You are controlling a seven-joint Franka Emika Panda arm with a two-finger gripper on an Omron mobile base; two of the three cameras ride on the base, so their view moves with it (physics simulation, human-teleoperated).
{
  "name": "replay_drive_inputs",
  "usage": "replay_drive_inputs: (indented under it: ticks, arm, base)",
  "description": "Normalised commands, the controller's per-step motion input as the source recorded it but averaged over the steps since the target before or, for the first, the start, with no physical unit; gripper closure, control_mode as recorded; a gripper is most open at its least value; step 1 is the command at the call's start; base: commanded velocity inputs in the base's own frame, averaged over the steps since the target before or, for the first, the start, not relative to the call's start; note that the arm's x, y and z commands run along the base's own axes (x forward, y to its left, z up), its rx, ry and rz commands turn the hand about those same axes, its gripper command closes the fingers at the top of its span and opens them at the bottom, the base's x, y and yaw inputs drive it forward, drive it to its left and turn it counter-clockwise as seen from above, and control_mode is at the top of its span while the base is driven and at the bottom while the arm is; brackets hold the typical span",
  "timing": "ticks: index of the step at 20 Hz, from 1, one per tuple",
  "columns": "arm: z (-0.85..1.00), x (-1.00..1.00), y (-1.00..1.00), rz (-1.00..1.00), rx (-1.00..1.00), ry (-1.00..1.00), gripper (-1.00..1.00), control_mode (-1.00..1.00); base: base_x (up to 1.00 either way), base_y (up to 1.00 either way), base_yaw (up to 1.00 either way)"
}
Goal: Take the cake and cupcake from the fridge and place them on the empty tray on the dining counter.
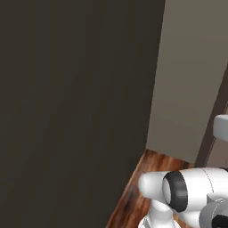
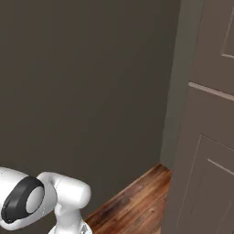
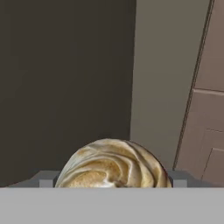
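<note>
Dark, flat wall (image 1: 71, 98) takes up most of both base views, a plain brownish-grey surface rising close in front of the robot. To its right stands a paler grey wall (image 1: 187, 75), meeting the dark one at a vertical corner. Farther right, brown panelled cabinet doors (image 2: 210, 137) rise with raised frames and a pale horizontal line across them. Polished wood floor (image 2: 132, 203) shows as a narrow wedge at the foot of these surfaces, running toward the corner.

White robot arm (image 1: 187, 191), with its dark joint ring, sits low in the near right of the left base view and low in the near left of the right base view.

Seen from the hand camera, the cupcake (image 3: 113, 164) sits right at the end effector (image 3: 113, 180), its swirled tan and cream top rounded like a dome and reaching across the space between the two grey fingertips (image 3: 46, 179). The fingers stand wide apart, one at each side of the cupcake, closed against it and carrying it. Behind the cupcake are the same dark wall, the paler wall and the brown cabinet panels, all close ahead with nothing else between them and the end effector.
</note>
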Motion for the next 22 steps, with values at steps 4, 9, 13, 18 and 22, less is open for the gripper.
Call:
replay_drive_inputs:
  ticks: [4, 9, 13, 18, 22]
  arm:
    - [0.0, 0.0, 0.0, 0.0, 0.0, 0.0, 1.0, 1.0]
    - [0.0, 0.0, 0.0, 0.0, 0.0, 0.0, 1.0, 1.0]
    - [0.0, 0.0, 0.0, 0.0, 0.0, 0.0, 1.0, 1.0]
    - [0.0, 0.0, 0.0, 0.0, 0.0, 0.0, 1.0, 1.0]
    - [0.0, 0.0, 0.0, 0.0, 0.0, 0.0, 1.0, 1.0]
  base:
    - [0.0, 0.0, 1.0]
    - [0.0, 0.0, 1.0]
    - [0.0, 0.0, 1.0]
    - [0.0, 0.0, 1.0]
    - [0.0, 0.0, 1.0]
